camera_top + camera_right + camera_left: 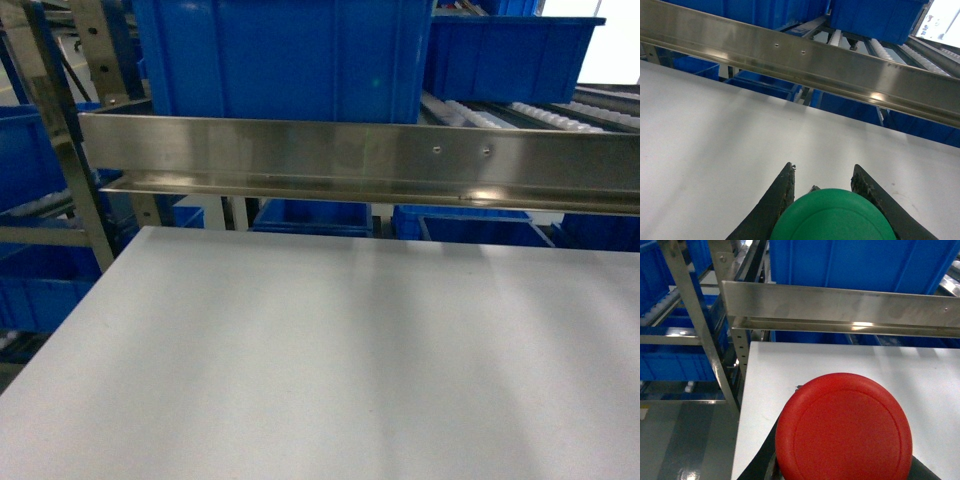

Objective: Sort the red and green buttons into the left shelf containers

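Observation:
In the left wrist view a red button (846,431) fills the lower frame, its round cap facing the camera. My left gripper (842,400) is shut on it, and a dark finger (761,456) shows on each side of the cap. In the right wrist view a green button (832,218) sits between the black fingers (782,192) of my right gripper (823,169), which is shut on it. Both hang over the white table (320,360). Blue containers (28,160) stand on the left shelf, and one shows again in the left wrist view (675,365). Neither gripper appears in the head view.
A steel rail (360,160) runs across the table's far edge. Behind it a large blue crate (280,55) sits on the roller rack, with another (510,55) to its right. A slanted steel upright (70,150) stands at the table's left corner.

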Robot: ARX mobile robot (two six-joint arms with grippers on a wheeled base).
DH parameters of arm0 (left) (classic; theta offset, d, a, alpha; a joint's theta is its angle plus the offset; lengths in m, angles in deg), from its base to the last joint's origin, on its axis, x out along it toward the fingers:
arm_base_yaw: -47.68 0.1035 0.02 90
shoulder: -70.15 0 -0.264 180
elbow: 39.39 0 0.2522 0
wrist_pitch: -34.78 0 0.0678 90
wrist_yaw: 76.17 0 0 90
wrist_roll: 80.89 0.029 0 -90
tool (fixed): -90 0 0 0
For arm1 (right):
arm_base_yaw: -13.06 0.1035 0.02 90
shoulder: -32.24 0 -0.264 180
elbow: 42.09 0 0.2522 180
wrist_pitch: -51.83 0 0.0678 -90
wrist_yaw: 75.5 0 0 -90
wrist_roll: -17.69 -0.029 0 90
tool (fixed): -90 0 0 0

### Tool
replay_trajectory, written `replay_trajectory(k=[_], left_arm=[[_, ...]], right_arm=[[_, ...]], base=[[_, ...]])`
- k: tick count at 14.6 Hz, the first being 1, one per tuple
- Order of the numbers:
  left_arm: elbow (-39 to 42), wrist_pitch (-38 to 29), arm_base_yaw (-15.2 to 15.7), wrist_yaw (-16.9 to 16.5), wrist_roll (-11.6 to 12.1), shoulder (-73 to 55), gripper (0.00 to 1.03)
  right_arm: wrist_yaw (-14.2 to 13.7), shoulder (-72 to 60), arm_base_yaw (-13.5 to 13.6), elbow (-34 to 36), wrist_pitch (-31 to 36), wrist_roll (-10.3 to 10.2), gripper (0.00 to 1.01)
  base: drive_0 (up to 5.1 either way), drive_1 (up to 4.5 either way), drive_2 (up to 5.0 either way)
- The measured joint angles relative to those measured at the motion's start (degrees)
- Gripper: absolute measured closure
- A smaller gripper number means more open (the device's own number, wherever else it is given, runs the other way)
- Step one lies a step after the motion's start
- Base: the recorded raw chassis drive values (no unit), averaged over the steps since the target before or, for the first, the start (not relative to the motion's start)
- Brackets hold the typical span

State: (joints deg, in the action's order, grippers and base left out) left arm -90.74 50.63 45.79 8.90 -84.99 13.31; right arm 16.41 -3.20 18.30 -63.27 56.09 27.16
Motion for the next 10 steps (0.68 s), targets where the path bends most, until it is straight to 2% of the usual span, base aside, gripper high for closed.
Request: replay_trajectory(k=[10], left_arm=[[0.00, 0.07, -0.11, -0.07, 0.00, 0.00, 0.79]], right_arm=[[0.02, -0.07, 0.00, 0.00, 0.20, 0.00, 0.71]], base=[[-5.0, 2.36, 2.4]])
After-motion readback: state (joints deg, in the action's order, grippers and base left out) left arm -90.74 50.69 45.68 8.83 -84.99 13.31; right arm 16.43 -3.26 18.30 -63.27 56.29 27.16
